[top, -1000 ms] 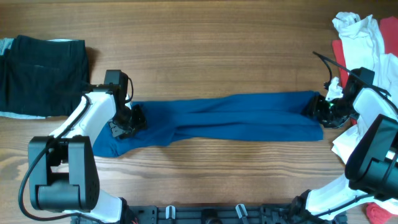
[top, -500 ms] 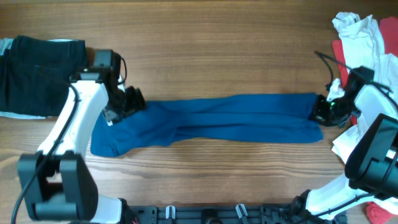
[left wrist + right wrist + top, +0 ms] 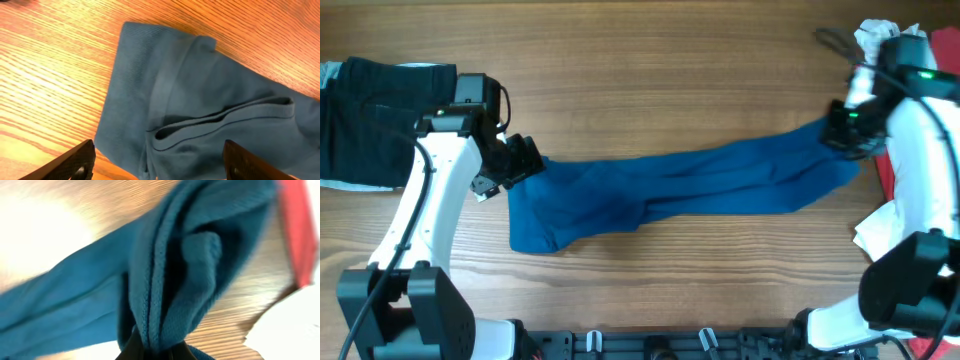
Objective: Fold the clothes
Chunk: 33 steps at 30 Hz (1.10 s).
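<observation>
The deep-blue shirt [image 3: 690, 185], one of the clothes, lies in a long rumpled band across the table, slanting up toward the right. My right gripper [image 3: 842, 130] is shut on its right end, and the bunched blue fabric [image 3: 190, 270] rises out of the pinched jaws of that gripper [image 3: 155, 352]. My left gripper [image 3: 520, 162] hovers open at the shirt's left end. In the left wrist view its fingertips [image 3: 80, 160] stand wide apart over the blue cloth [image 3: 200, 100], with nothing between them.
A folded black garment [image 3: 385, 120] lies at the far left on something pale. A heap of white [image 3: 895, 50] and red [image 3: 945, 60] clothes sits at the right edge, with more white cloth [image 3: 880, 230] below. Red fabric [image 3: 297, 230] shows beside the right gripper.
The left gripper opened, let go of the shirt's left end and rose away. The right gripper shut on the right end and pulled it toward the far side; the shirt slid right.
</observation>
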Each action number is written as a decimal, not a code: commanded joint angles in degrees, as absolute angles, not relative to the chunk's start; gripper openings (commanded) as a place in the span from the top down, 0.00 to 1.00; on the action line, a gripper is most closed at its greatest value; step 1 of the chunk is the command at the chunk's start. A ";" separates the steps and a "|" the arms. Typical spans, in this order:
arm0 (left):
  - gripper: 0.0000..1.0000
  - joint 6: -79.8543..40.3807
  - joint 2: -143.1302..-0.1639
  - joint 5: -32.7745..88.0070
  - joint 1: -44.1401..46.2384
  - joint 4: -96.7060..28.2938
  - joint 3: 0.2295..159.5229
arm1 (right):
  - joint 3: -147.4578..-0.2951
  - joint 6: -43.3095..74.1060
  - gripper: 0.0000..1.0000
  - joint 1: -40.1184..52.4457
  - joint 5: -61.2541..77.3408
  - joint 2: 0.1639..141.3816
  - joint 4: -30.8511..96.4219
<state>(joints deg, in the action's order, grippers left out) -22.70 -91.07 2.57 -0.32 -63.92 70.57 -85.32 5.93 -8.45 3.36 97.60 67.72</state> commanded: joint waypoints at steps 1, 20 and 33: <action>0.15 -22.98 -90.87 1.39 -0.78 -64.20 70.83 | -85.14 9.34 0.96 2.46 2.70 97.32 67.20; 0.14 -22.96 -90.87 1.39 -0.78 -65.21 70.83 | -84.62 18.26 0.80 24.82 4.89 109.58 65.10; 0.05 -22.96 -90.87 1.39 -0.75 -67.09 70.67 | -84.64 15.42 0.56 24.77 6.31 107.02 64.95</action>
<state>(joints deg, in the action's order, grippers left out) -22.70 -91.07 2.17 -0.49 -66.92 70.57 -84.84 12.36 24.36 10.22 108.88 64.25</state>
